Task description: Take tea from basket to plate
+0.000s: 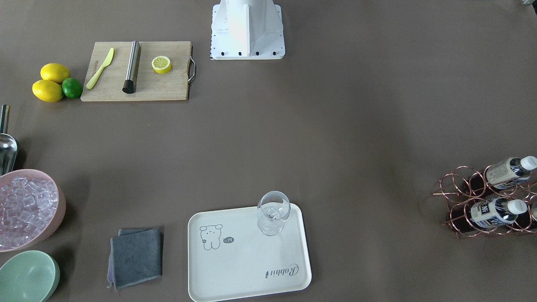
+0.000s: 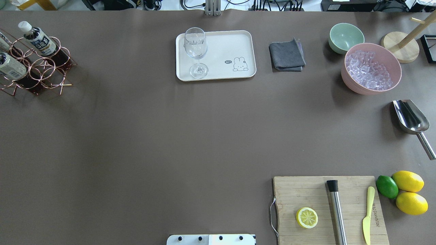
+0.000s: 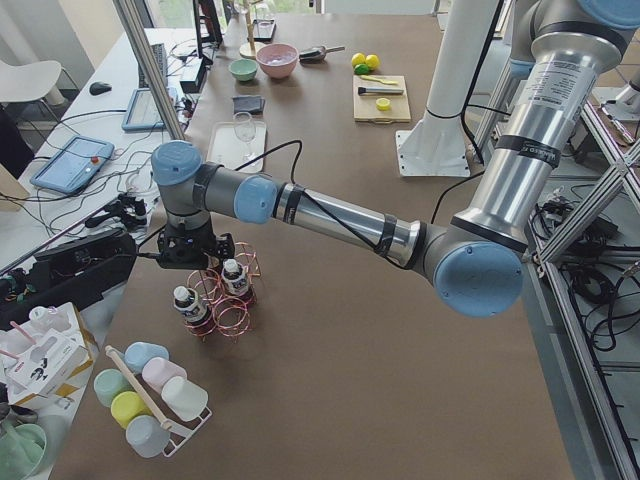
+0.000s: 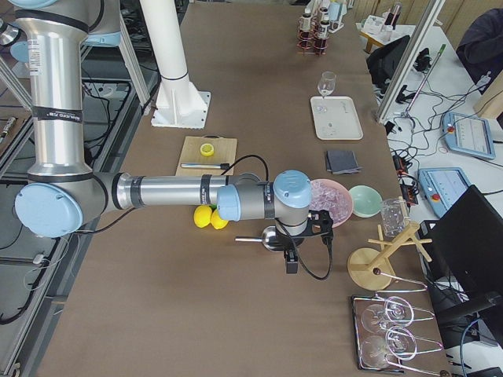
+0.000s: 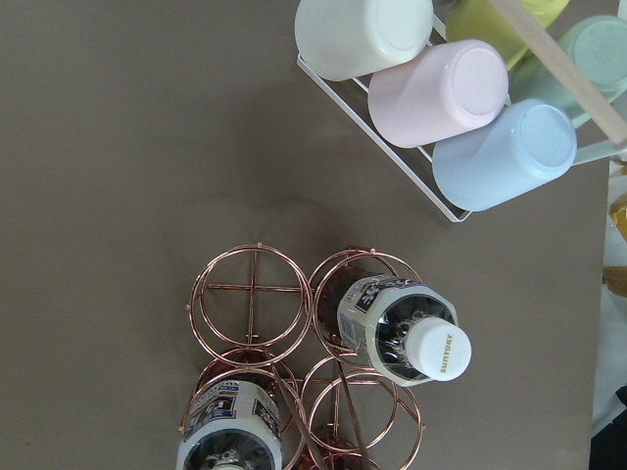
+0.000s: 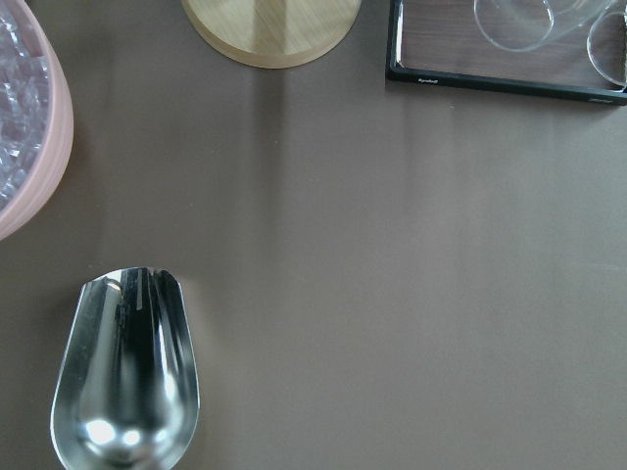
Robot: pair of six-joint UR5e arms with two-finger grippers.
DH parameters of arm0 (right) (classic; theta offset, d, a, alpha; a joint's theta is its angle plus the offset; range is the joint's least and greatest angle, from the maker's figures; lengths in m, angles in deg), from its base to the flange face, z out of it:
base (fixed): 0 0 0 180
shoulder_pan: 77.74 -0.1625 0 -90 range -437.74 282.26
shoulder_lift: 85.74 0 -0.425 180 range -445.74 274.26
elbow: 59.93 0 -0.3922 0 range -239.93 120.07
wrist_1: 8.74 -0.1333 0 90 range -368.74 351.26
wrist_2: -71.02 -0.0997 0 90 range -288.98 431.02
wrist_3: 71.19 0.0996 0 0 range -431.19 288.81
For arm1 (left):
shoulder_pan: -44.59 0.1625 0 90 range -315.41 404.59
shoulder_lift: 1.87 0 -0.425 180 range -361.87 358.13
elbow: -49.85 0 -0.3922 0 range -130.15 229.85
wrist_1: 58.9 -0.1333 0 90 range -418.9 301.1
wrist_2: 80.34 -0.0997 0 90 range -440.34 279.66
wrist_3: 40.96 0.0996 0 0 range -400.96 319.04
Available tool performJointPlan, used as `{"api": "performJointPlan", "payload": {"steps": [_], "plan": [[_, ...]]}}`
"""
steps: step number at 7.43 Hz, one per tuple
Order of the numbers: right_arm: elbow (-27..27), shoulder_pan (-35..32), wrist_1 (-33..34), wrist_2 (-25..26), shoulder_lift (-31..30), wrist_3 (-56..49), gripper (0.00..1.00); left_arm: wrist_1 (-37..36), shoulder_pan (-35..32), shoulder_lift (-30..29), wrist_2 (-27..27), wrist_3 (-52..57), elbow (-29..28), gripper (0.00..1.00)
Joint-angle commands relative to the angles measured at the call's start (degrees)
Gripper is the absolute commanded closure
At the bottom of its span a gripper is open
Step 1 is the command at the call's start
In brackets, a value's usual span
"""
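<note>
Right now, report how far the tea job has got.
Done: nothing; the plate holds only a wine glass. In hand: the left gripper hangs over the basket, close to a tea bottle; it is open and grips nothing. Left: grasp a bottle, lift it out, set it on the plate.

A brown table (image 2: pixel 136 136) stood beside an aluminium frame post (image 3: pixel 150 60), with a cluttered white desk (image 3: pixel 115 65) and chair (image 3: pixel 25 80) alongside.
</note>
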Motion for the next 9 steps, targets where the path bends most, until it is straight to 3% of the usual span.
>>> {"api": "performJointPlan", "payload": {"steps": [1,2,4,6,9], "plan": [[0.0,0.0,0.0,0.0,0.0,0.1,0.0,-0.2,1.0,-2.2,-0.1,-0.1,-1.3,0.02],[0.0,0.0,0.0,0.4,-0.1,0.1,0.0,-0.2,1.5,-2.6,-0.1,-0.5,-1.3,0.03],[0.0,0.0,0.0,0.6,-0.1,0.1,0.0,-0.1,2.8,-2.6,0.0,-0.6,-1.3,0.18],[0.0,0.0,0.0,0.6,-0.1,0.1,0.0,0.1,3.6,-2.8,0.0,-2.6,-1.2,0.22],[-0.1,0.0,0.0,0.7,-0.2,0.1,0.0,0.1,3.8,-3.0,0.0,-4.5,-0.8,0.54]]}}
